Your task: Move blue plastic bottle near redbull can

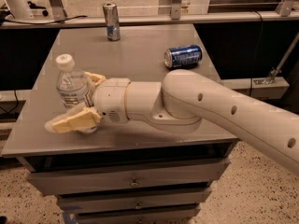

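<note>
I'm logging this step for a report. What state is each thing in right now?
blue plastic bottle: upright, capped, front left of table.
redbull can: upright, far edge.
dark blue can: lying on its side.
pincer: at the blue plastic bottle, low over the table.
drawers: shut.

Near the front left corner of the surface (140,50), the base of the blue plastic bottle (72,84) is hidden behind the end effector (71,101); contact cannot be judged. The arm (224,111) is cut off by the picture's right edge.
</note>
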